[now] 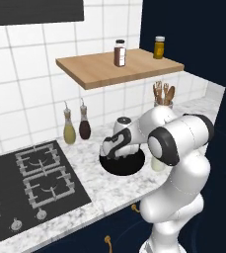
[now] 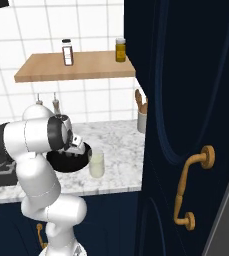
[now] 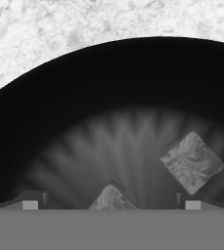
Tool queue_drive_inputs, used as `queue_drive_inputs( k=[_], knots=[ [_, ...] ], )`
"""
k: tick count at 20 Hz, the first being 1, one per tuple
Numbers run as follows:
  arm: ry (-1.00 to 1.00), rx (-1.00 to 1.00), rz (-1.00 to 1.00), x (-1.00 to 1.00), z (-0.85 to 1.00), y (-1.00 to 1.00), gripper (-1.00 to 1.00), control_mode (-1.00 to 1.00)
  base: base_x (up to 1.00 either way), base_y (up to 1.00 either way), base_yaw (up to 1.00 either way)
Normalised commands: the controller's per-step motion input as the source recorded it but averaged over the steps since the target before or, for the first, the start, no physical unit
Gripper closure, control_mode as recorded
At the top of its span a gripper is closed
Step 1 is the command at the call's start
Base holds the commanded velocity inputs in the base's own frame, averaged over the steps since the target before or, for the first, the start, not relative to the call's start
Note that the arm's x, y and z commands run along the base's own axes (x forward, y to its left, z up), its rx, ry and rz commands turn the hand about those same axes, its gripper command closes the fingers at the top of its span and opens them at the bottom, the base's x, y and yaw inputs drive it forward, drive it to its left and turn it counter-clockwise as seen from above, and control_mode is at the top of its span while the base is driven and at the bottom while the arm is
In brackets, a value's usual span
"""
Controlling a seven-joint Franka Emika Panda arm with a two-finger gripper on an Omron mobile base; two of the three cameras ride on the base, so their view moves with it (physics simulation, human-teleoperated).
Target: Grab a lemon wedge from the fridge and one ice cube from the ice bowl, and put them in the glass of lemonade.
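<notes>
My gripper (image 3: 111,204) hangs open just inside the ice bowl (image 3: 99,97), a wide black bowl on the marble counter. Its fingertips (image 3: 30,204) stand far apart. One ice cube (image 3: 111,197) lies between them at the bottom edge, not gripped. A second ice cube (image 3: 191,162) rests to the right on the bowl's floor. From the base, the hand (image 1: 118,144) covers the ice bowl (image 1: 122,168). The glass of lemonade (image 2: 96,164) stands just right of the ice bowl (image 2: 66,162), also partly hidden behind my arm (image 1: 158,164). The lemon wedge is out of view.
A gas hob (image 1: 30,183) lies left of the bowl. Two spouted bottles (image 1: 69,129) and a grey cup of wooden utensils (image 1: 163,99) stand by the tiled wall. A wooden shelf (image 1: 117,66) with two jars hangs above. A navy cabinet (image 2: 186,100) with gold handle (image 2: 191,190) fills the right.
</notes>
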Motion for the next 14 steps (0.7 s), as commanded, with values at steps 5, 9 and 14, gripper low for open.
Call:
queue_drive_inputs(
  k=[5, 9, 14],
  knots=[
    [0.0, 0.0, 0.0, 0.05, -0.01, 0.01, -1.0, -1.0, 0.0, 0.0, 0.0],
    [0.0, 0.0, 0.0, 0.0, -0.06, 0.0, 1.0, -1.0, 0.0, 0.0, 0.0],
    [0.04, 0.0, 0.0, 0.0, -0.02, 0.0, 1.0, -1.0, 0.0, 0.0, 0.0]
  ],
)
